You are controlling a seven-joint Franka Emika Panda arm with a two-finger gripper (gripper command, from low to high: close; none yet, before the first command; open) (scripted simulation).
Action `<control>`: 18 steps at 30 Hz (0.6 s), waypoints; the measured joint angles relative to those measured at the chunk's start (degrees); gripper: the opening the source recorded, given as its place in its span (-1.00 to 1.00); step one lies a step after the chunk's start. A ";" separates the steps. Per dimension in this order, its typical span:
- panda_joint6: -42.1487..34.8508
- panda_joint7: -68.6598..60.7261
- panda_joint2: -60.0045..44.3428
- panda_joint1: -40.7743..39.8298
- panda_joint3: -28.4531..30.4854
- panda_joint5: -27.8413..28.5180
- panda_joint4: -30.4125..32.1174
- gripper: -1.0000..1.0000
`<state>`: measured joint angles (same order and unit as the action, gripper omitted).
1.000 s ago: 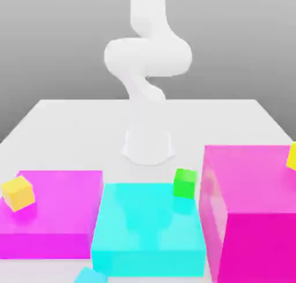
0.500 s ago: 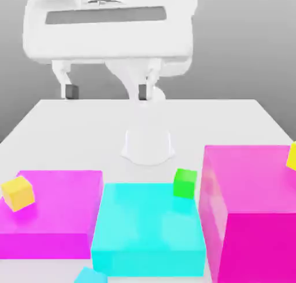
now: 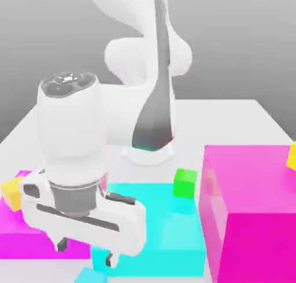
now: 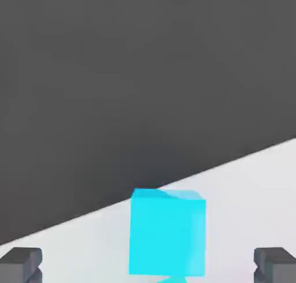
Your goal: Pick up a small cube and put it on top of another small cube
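The small light cyan cube lies on the white table at the front edge of the exterior view, just ahead of the large flat cyan block. My gripper hangs directly above it, open, with one dark fingertip on each side and nothing held. Seen from the hand camera, the cyan cube sits between the two spread fingertips of my gripper, not touched by either. A small green cube rests on the flat cyan block's far right corner.
A low magenta block on the exterior view's left carries a yellow cube, partly hidden by my hand. A tall magenta block on the right bears another yellow cube. The table edge runs close in front of the cyan cube.
The hand has come down from high above the table to the front left, just over the small cyan cube. Its fingers stay apart. No cube has moved.
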<state>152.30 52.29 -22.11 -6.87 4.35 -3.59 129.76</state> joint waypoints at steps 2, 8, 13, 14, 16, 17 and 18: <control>2.98 -0.30 -4.15 -0.45 -0.46 -0.52 -0.77 0.00; 5.64 -0.57 -7.61 -0.85 -0.94 -0.91 -1.48 -1.00; 3.18 -0.25 -4.51 -0.60 -0.58 -0.48 -0.81 -1.00; 1.69 -0.05 -2.61 -0.46 -0.38 -0.21 -0.41 -1.00; -1.09 -1.01 -0.17 -0.81 -0.05 0.37 -0.37 -1.00; -2.75 -2.61 0.79 -0.69 -0.67 0.68 -0.85 -1.00; -4.62 -4.50 1.92 -0.33 -1.72 0.96 -1.41 -1.00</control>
<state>147.68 47.79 -20.20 -7.21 2.63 -2.63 128.35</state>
